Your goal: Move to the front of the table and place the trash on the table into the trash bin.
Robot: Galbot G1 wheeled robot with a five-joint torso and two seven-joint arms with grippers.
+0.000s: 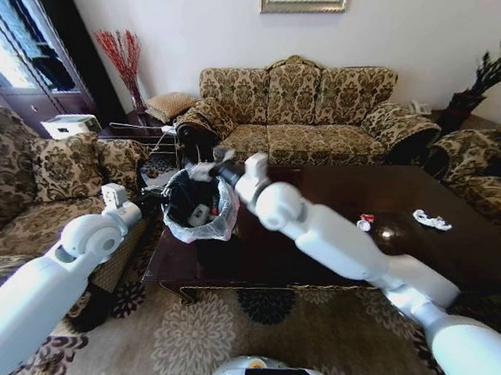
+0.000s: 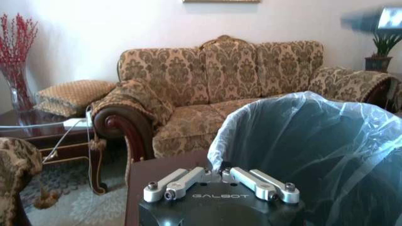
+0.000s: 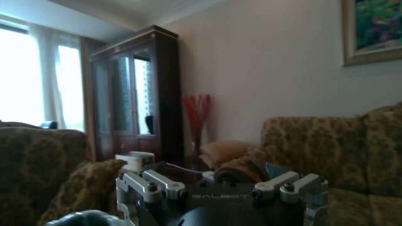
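My right gripper (image 1: 202,171), jaws spread empty, hovers over the bag-lined round black trash bin (image 1: 200,207); white wrapper (image 1: 431,221) left on glossy dark-brown table (image 1: 450,254).

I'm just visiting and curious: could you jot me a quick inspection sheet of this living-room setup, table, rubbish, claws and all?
Surface: dark glossy table, mostly bare.
Job's things: trash bin with a whitish bag stands on the table's left end, items inside; a small red-and-white bit and a crumpled white wrapper lie on the right part.
Clutter: nothing seen.
Claws: right claw over the bin's rim, open; left claw beside the bin, off the table's left end.
Cables: white cord on the side table.
Surroundings: patterned sofas, floral rug, red branches.
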